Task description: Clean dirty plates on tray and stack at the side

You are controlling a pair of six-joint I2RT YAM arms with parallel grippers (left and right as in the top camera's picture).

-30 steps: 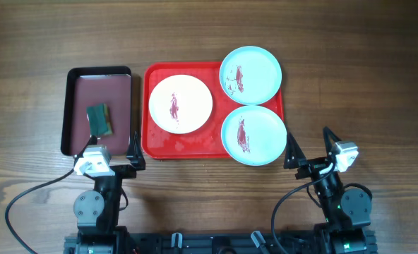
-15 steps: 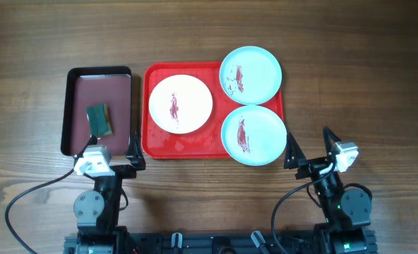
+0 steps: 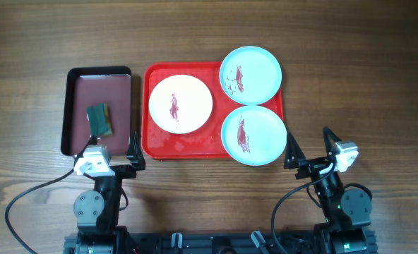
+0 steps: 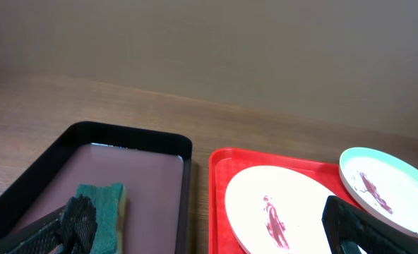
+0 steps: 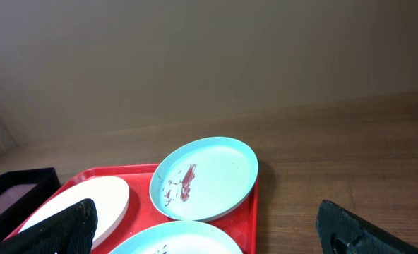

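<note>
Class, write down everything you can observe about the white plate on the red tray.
The white plate is round, shallow and smooth; it looks like plastic or glazed ceramic. It lies flat, right way up, on the left half of the red tray. A short dark red sauce smear marks its middle; the rest looks clean. It sits just apart from the upper aqua plate and the lower aqua plate to its right. Only the tray touches it.

Glossy red plastic tray [image 3: 159, 144] on matt, grained wood table [image 3: 350, 77].
</note>
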